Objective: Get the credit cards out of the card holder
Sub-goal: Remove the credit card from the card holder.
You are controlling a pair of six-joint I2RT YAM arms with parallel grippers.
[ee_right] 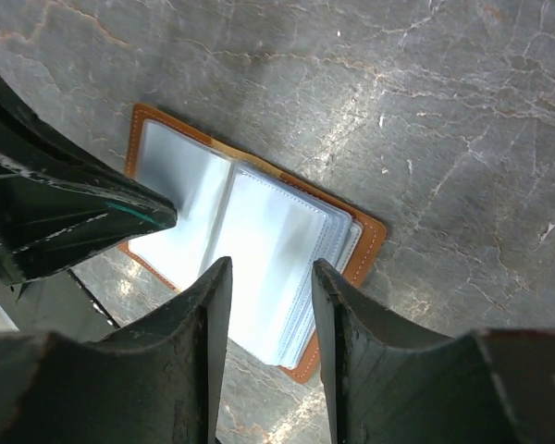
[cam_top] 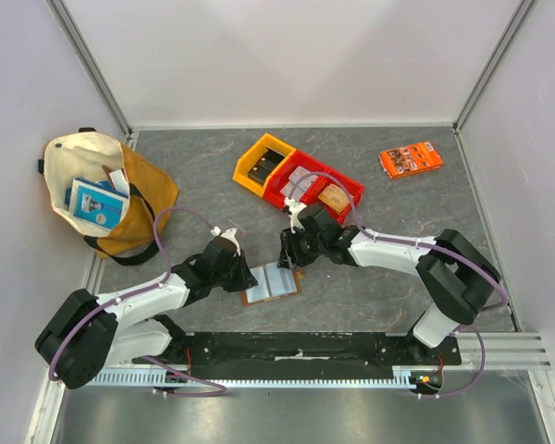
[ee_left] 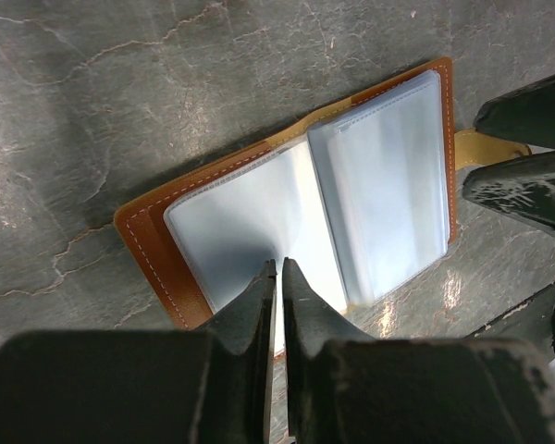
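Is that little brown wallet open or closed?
Open: the card holder lies spread flat, its pale blue-grey inside facing up.

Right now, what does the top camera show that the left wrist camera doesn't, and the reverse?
Only the top view: the left arm and right arm whole, a tote bag, a yellow bin, a red bin, an orange packet. Only the left wrist view: the card holder close up, with its white stitching, its clear sleeves, and the left fingers almost closed at a sleeve's edge. Both: the card holder lying open on the dark table, with the right fingers beside it.
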